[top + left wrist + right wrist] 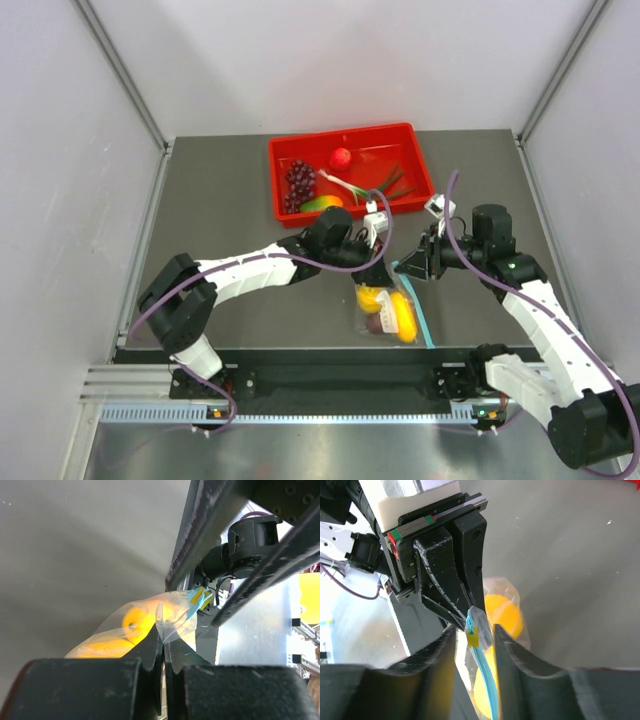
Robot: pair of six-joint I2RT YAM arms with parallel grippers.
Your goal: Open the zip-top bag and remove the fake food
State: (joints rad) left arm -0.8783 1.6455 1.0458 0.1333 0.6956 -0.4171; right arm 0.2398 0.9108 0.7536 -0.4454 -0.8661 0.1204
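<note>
The zip-top bag (385, 310) hangs just over the table at the front centre, lifted by its top. Through the clear plastic show the yellow lemon (370, 298), the orange-yellow mango (403, 316) and the dark maroon piece (372, 323). My left gripper (376, 268) is shut on a fold of the bag's plastic (167, 627) near the top, with the lemon (134, 624) just beyond. My right gripper (413, 266) is open, and its fingers (512, 647) straddle the teal zip strip (482, 680) and its yellow slider (472, 638). The strip's loose end (426, 315) trails down on the right.
A red tray (281, 205) stands at the back centre with a purple grape bunch (300, 181), a small red ball (341, 157), green stalks (388, 183) and an orange-green piece (320, 203). Grey walls close in the left and right sides. The table's front rail (330, 380) runs just below the bag.
</note>
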